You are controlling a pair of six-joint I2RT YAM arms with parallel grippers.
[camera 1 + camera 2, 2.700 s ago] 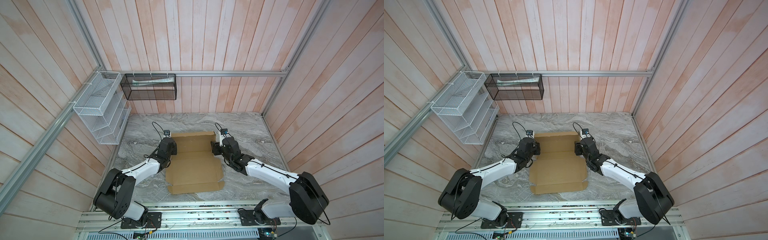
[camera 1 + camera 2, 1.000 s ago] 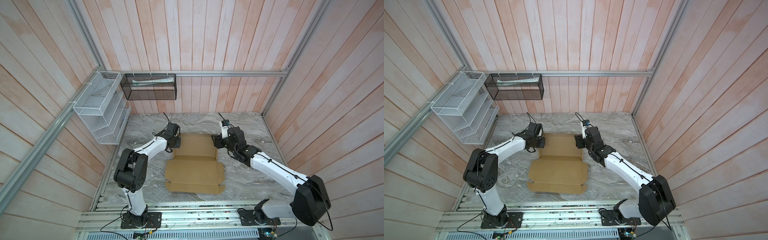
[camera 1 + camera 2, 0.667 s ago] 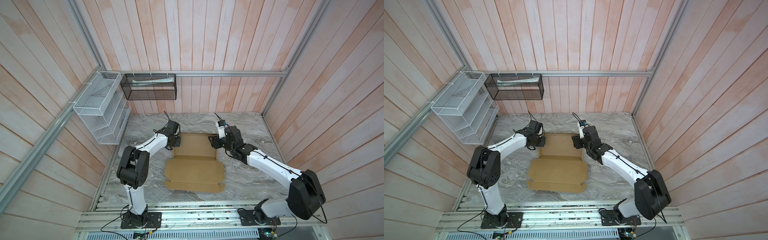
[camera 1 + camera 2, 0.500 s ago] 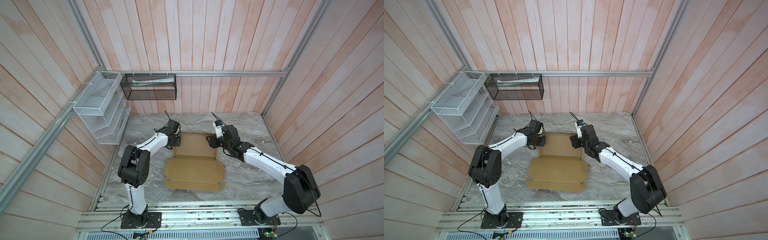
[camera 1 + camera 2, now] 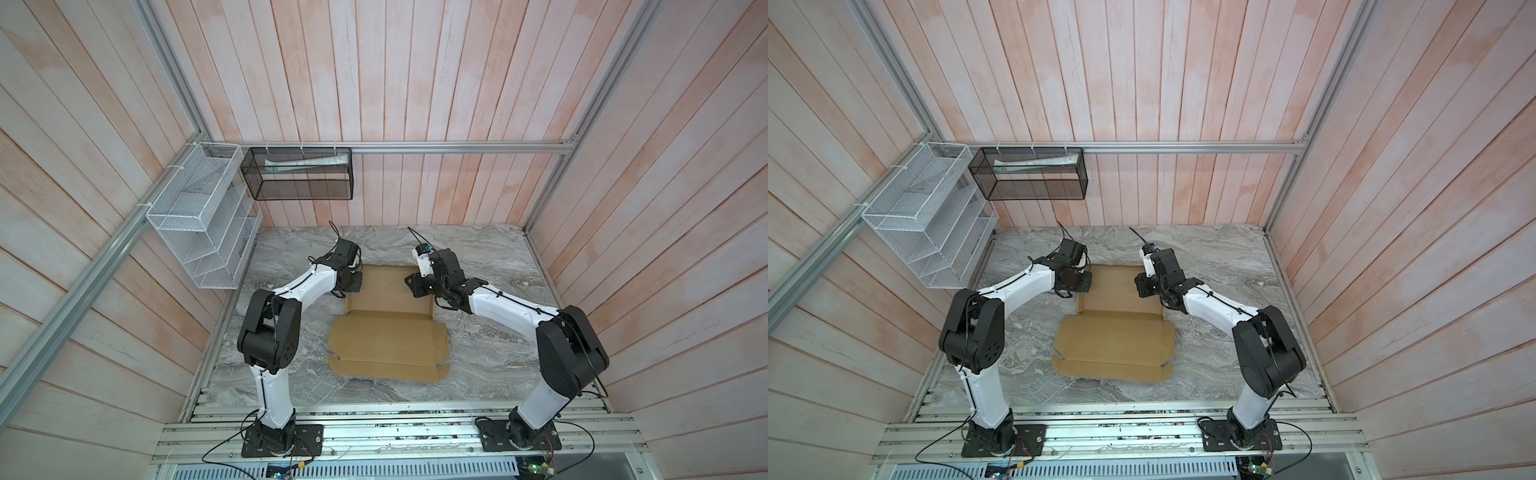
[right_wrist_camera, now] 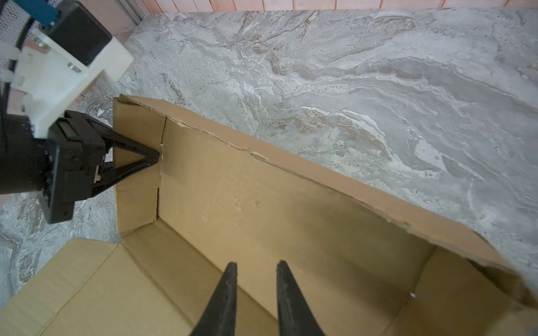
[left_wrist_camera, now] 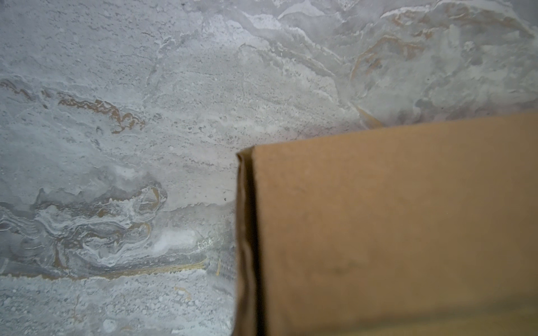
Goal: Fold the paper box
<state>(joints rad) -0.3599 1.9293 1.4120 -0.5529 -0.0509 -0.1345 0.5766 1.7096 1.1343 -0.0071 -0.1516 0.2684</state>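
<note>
Centrally, paper box [image 5: 386, 345], left claw [image 6: 154, 158] pressed together at its flap [image 6: 136, 186], right claw [image 6: 256, 263] spread, black basket [image 5: 299, 192] behind.

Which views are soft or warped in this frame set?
Left wrist view: the paper box fills the near field and is blurred, while the marble table looks sharper. Right wrist view: the box walls are crisp, and the right gripper tips are slightly soft at the frame edge. In both top views: wide-angle bowing of the wall planks, even light, no glare.
</note>
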